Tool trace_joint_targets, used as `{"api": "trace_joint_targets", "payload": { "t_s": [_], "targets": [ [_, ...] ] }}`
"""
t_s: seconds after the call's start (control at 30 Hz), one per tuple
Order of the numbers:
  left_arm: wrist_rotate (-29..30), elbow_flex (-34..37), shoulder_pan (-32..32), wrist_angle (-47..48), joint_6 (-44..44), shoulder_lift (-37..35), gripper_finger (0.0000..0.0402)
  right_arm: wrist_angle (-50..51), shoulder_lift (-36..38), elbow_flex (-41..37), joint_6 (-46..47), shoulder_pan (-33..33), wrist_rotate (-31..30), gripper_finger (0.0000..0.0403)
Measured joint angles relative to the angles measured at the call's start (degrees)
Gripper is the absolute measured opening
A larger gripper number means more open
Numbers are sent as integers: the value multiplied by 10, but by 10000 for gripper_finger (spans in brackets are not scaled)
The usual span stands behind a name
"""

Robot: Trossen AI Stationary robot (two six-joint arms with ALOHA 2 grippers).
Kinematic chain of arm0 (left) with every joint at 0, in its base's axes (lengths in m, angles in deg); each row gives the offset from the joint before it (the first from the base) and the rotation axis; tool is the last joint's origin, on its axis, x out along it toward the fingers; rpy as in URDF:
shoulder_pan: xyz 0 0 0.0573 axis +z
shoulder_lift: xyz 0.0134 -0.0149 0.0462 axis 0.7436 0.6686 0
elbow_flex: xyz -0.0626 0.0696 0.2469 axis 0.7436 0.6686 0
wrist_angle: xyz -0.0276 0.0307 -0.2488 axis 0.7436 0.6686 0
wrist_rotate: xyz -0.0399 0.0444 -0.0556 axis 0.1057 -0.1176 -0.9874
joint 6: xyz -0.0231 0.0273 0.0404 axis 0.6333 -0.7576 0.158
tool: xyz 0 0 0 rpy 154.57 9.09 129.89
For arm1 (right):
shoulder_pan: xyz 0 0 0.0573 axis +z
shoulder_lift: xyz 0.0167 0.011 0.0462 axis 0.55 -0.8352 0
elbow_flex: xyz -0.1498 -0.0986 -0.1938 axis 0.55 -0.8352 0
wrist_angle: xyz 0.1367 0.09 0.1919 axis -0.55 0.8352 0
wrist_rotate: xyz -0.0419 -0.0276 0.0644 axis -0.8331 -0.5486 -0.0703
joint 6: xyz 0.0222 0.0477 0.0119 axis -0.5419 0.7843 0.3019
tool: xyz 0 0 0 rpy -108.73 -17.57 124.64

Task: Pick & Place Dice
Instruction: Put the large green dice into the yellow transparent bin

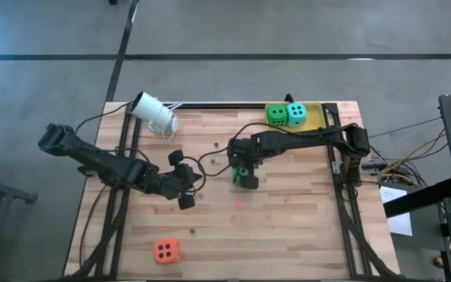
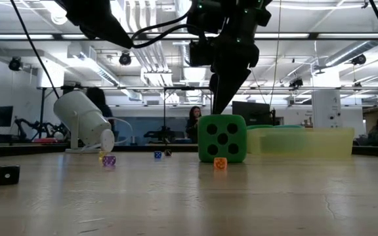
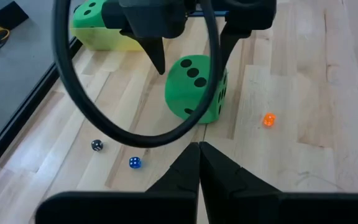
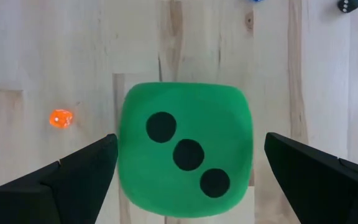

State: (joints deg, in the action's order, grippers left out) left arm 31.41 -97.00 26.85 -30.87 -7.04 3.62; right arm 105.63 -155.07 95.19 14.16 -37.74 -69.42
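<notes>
A bright green die (image 4: pixel 185 149) rests on the wooden table near its middle, three pips up; it also shows in the low view (image 2: pixel 222 139). My right gripper (image 4: pixel 190 142) is open just above it, fingers pointing down on either side of it without touching. A second green die (image 1: pixel 276 114) and a teal die (image 1: pixel 296 114) lie in a yellow tray (image 1: pixel 313 117) at the far right. An orange-red die (image 1: pixel 166 251) lies near the front left. My left gripper (image 3: pixel 199 149) is shut and empty, left of the middle die.
A white cylinder-shaped device (image 1: pixel 153 112) with a cable stands at the far left of the table. Tiny dice lie scattered around the middle: orange (image 3: pixel 268 119), blue (image 3: pixel 135 163) and black (image 3: pixel 96 145). A black cable loop (image 3: pixel 73 93) hangs before the left wrist camera.
</notes>
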Motion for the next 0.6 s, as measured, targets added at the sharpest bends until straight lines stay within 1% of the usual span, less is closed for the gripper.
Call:
{"api": "trace_joint_targets", "payload": {
  "t_s": [0.23,0.4,0.6],
  "targets": [
    [0,0,0,0,0,0,12,0,0,-4,1,0,1,400],
    [0,0,0,0,0,0,12,0,0,-8,2,-1,27,400],
    [0,0,0,-1,0,0,12,-1,0,-11,2,-1,-10,400]
  ]
}}
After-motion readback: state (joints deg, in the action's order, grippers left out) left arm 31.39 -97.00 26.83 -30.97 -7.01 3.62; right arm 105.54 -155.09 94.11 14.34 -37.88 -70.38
